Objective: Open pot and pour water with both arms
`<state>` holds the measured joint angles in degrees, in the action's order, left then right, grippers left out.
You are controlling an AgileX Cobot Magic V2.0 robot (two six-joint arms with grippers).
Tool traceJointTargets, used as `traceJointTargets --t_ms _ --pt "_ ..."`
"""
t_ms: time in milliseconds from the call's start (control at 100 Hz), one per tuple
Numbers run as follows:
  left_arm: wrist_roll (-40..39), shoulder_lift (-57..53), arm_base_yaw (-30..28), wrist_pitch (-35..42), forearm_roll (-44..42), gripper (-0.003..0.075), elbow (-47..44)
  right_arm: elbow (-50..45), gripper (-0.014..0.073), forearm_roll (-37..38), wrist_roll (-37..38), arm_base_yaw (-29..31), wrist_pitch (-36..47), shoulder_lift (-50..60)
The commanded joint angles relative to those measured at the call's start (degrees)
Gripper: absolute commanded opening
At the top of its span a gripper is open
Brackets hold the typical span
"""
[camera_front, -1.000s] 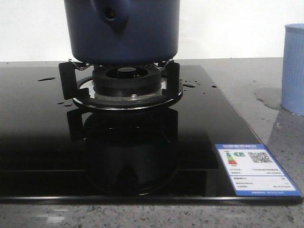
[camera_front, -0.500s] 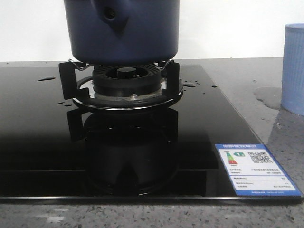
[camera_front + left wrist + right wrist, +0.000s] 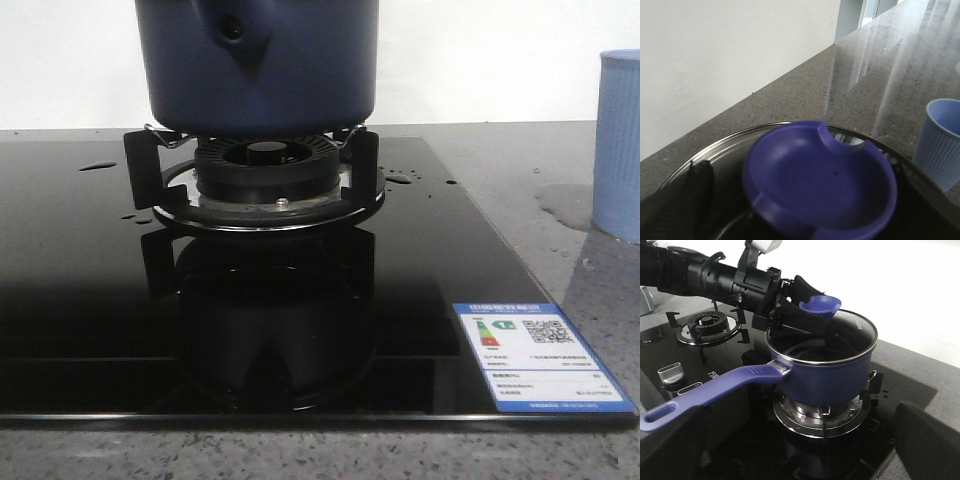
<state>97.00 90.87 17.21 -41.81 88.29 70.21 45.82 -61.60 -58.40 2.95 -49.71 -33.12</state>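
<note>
The navy-blue pot [image 3: 260, 60] stands on the gas burner [image 3: 268, 165], its handle socket facing the front camera. In the right wrist view the pot [image 3: 830, 375] shows a long blue handle [image 3: 715, 390] and a glass lid [image 3: 860, 332] with a steel rim. My left gripper [image 3: 807, 315] reaches over the pot and is shut on the lid's blue knob [image 3: 820, 304]. That knob [image 3: 825, 180] fills the left wrist view, with one dark finger [image 3: 687, 200] on each side of it. The lid is not lifted yet. My right gripper [image 3: 800, 460] is open, in front of the pot.
A pale-blue ribbed cup [image 3: 620, 145] stands on the stone counter right of the black glass cooktop, also in the left wrist view [image 3: 940, 145]. A water puddle [image 3: 565, 205] lies beside it. A second burner [image 3: 710, 322] and stove knobs [image 3: 671, 372] lie beyond the handle.
</note>
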Motion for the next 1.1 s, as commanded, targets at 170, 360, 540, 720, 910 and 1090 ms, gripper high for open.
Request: traceJointTargets --t_ms 170,360,540,720,910,1090 --pt "0.3 -2.0 0.5 -2.6 4.8 0.0408 1.7 1.8 0.0667 -3.5 -0.8 0.3 2.3 -0.6" --pt "0.3 -2.5 0.5 -2.8 5.4 0.0346 1.9 1.8 0.0667 -3.5 -0.8 0.3 2.7 -0.6" --pt "0.3 -5.5 0.4 -2.4 5.7 0.0347 3.9 1.8 0.0667 -3.2 -0.8 0.3 6.0 -0.6" --pt "-0.4 -11.3 -1.8 -2.4 5.7 0.0347 4.4 1.8 0.0667 3.7 -0.8 0.3 14.6 -0.6" --pt "-4.9 -17.4 -6.5 -2.9 4.8 0.0347 4.4 -0.6 0.0667 9.0 -0.8 0.3 26.1 -0.6" --pt "-8.9 -22.7 -10.1 -4.4 2.3 0.0347 4.4 -8.7 0.0667 9.0 -0.8 0.3 32.5 -0.6"
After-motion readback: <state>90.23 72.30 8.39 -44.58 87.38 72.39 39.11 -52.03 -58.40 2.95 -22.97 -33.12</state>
